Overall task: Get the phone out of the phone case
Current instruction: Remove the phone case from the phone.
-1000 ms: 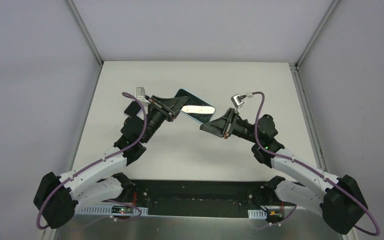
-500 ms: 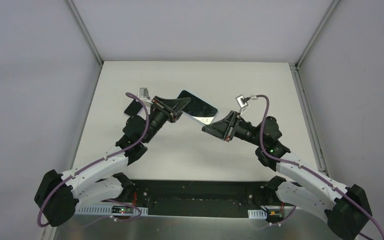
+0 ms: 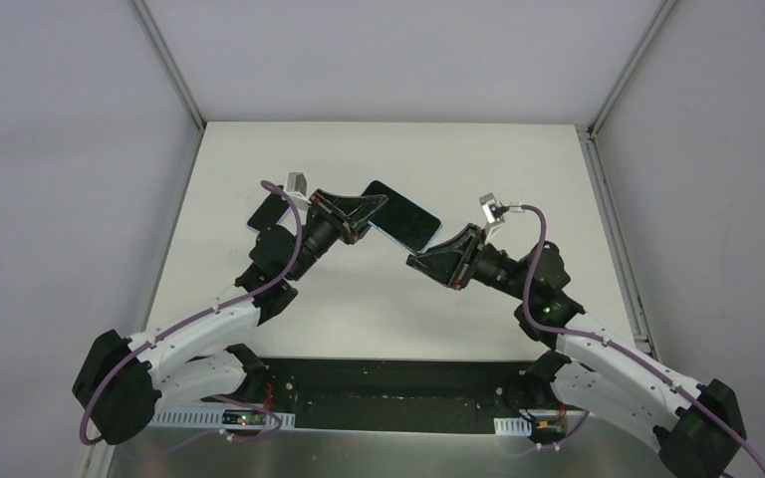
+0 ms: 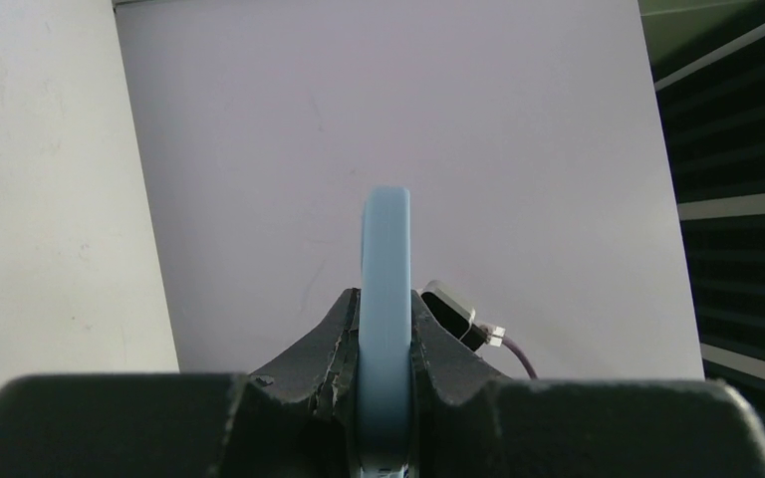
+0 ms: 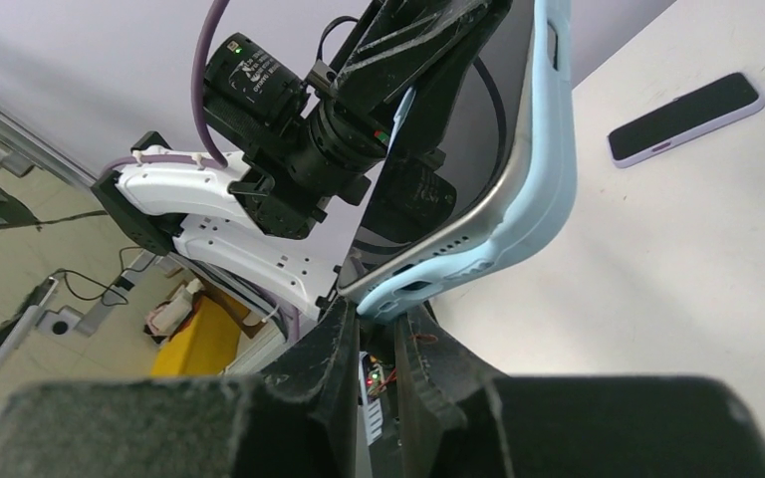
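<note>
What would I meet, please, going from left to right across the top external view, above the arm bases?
loose dark phone → left gripper → blue-cased phone → right arm's wrist camera. The right gripper overlaps the cased phone, so I have left it out of the order.

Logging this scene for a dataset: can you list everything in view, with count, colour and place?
phone case: one, light blue, held in the air between both grippers
phone: one, dark screen, inside the phone case
second phone: one, dark screen with pale edge, flat on the table's left side
table: one, white, beneath everything
left gripper: one, black, clamped on the case's edge
right gripper: one, black, pinching the case's corner
</note>
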Controlling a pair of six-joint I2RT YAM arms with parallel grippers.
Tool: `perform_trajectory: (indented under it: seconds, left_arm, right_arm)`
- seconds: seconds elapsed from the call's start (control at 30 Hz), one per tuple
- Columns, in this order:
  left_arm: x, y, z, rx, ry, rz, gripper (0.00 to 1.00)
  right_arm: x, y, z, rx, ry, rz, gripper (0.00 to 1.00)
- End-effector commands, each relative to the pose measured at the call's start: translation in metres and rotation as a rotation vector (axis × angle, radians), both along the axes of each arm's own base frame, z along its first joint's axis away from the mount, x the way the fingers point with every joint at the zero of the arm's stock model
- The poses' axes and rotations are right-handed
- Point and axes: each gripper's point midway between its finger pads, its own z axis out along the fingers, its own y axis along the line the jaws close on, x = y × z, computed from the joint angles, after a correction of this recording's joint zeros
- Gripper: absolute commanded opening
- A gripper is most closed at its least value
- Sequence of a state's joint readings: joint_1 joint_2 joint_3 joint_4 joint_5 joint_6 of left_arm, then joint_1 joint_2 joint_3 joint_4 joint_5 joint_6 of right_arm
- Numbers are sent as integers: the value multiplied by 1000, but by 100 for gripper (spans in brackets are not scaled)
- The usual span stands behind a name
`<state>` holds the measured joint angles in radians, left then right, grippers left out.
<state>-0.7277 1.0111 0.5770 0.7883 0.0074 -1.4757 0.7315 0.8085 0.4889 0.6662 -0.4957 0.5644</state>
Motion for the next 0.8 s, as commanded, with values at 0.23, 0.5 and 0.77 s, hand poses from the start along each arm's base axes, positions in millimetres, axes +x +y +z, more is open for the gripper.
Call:
perform_trajectory:
  seconds: [0.23,0.5,0.77]
  left_arm:
    - [-19,-8,39,-100,-53,-115,0]
    - [-24,-10,43,-112,-54,-145,0]
    - [-25,-3,44,-116,-67,-118,0]
  right_arm:
    - [-1,-14,64,160,-333,-96,0]
    - [-3,-14,61,147,-376,-94,0]
    - [-5,-12,56,122,-362,-82,0]
